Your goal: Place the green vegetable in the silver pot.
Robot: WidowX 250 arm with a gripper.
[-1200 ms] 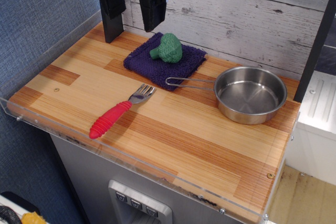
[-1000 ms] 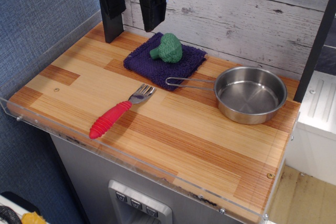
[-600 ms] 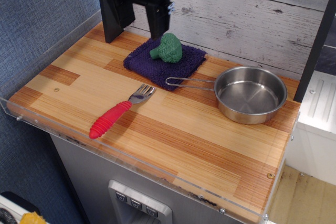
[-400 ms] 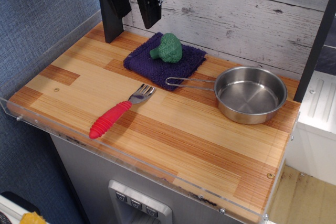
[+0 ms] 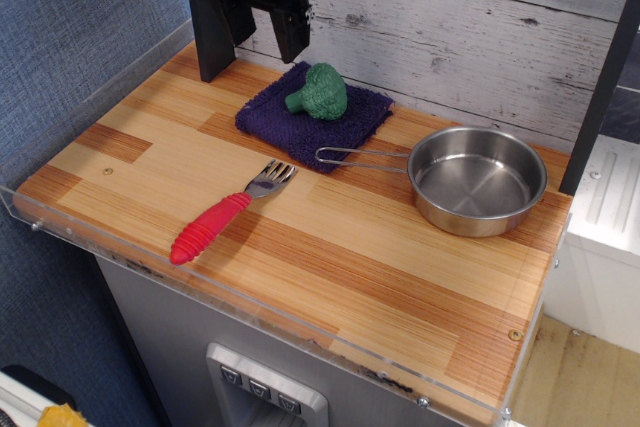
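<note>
The green vegetable [image 5: 318,92], a small toy broccoli, lies on a purple cloth [image 5: 300,127] at the back of the wooden counter. The silver pot [image 5: 478,182] stands empty to the right of the cloth, with its wire handle [image 5: 360,157] pointing left toward the cloth. My black gripper [image 5: 266,35] hangs at the back, up and to the left of the broccoli and clear of it. Its jaws are open and hold nothing.
A red-handled metal fork [image 5: 225,215] lies in front of the cloth. A black upright post [image 5: 212,47] stands at the back left beside the gripper. A clear plastic rim [image 5: 250,297] runs along the counter's front and left edges. A plank wall closes the back.
The gripper has turned and shifted a little above the back of the counter, and its right finger now sits slightly farther from the post. The broccoli, pot and fork have not moved.
</note>
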